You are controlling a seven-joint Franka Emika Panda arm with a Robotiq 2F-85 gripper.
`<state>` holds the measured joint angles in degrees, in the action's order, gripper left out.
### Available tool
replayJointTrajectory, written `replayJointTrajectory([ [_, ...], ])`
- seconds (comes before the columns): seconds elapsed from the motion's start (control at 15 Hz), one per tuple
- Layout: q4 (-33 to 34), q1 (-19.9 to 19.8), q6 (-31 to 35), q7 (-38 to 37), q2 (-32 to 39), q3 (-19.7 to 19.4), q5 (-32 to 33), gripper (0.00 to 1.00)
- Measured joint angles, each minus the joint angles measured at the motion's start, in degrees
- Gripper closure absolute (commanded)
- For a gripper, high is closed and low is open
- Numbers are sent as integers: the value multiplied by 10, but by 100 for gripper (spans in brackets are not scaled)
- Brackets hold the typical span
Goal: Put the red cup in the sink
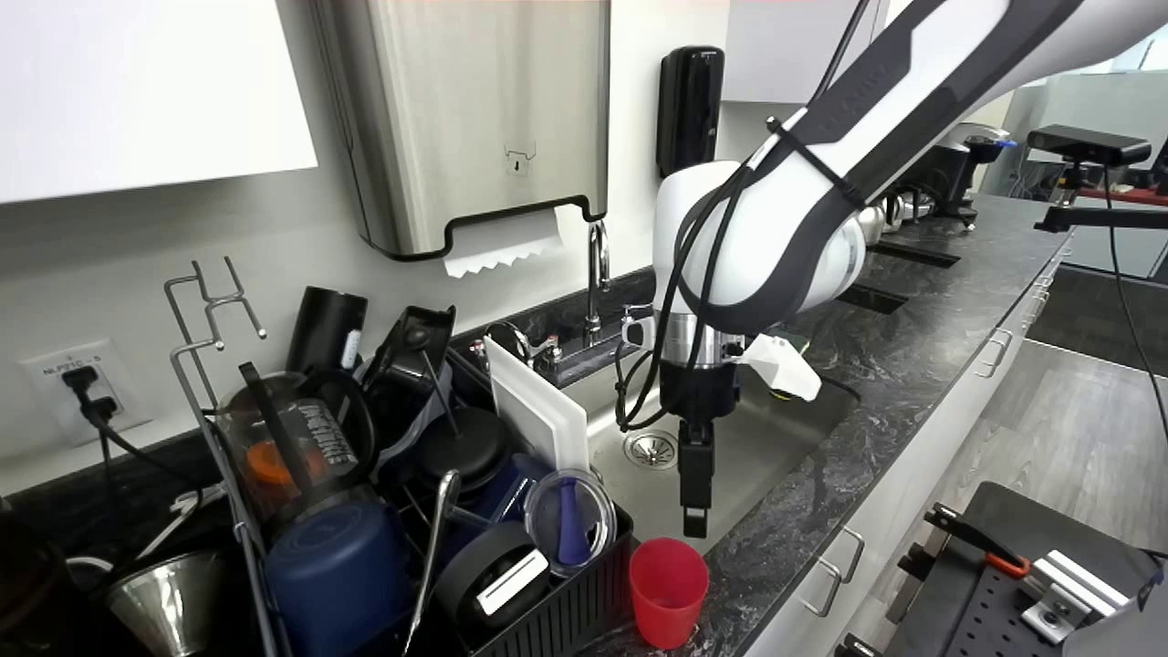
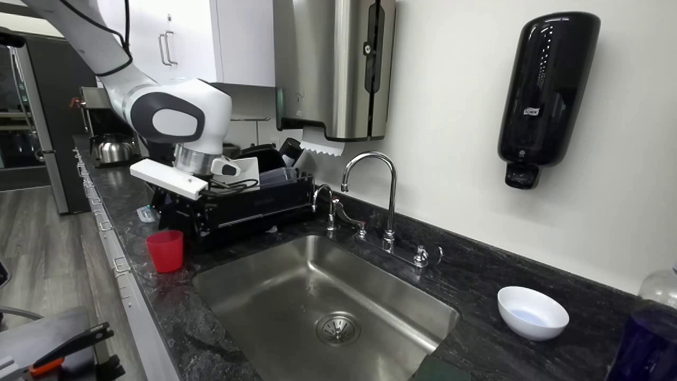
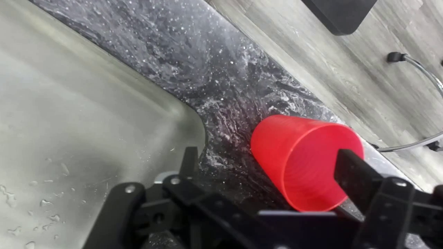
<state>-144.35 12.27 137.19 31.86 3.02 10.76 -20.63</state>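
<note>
Black, jointed metal jaws (mine), parted and empty; red tapered plastic cup [image 3: 301, 162], probably light, flexible, best pinched at its rim.

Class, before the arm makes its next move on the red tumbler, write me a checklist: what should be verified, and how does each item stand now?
1. End effector open: ok, its fingers stand wide apart.
2. Red tumbler upright on the countertop, mouth up: ok.
3. Tumbler centred between the fingers: not ok; in the wrist view its mouth lies nearer the finger at picture right, which overlaps it.
4. Gap between tumbler and black dish rack: cannot tell; they look close.
5. Stainless-steel sink beside the tumbler: ok.
</note>
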Motion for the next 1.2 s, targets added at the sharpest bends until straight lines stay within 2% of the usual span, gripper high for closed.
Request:
replayJointTrajectory([
  [0.87,4,0,72,0,46,32,0,2],
  [0.93,4,0,80,0,50,35,0,20],
  [1.07,4,0,97,0,58,39,0,31],
  [1.2,4,0,110,0,64,43,1,46],
])
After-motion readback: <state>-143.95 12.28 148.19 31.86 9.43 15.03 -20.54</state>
